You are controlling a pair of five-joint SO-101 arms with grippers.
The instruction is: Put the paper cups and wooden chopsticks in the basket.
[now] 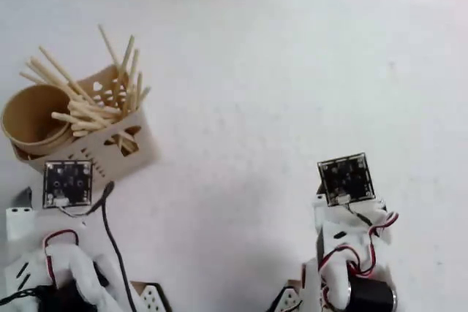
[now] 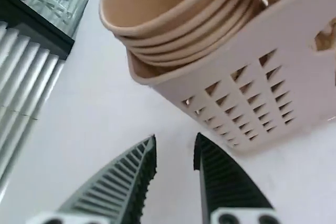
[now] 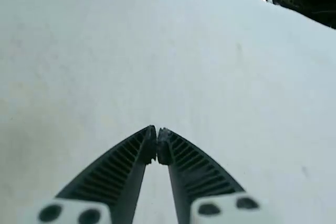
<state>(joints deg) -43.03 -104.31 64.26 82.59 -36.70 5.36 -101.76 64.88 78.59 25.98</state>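
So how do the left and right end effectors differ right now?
The left end effector is open, with a gap at its tips; the right end effector is shut, tips touching. The left one sits close to the basket holding the paper cups; the right one hangs over the white table. Both are dark, ribbed and hold nothing.

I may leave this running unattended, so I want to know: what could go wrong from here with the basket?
1. The wooden chopsticks fan out well above the rim of the basket; a nudge might tip some out.
2. The stacked paper cups sit tilted at the basket's end and may slide out.
3. The left gripper, open, hangs close to the basket wall; moving forward, it could shove the basket.
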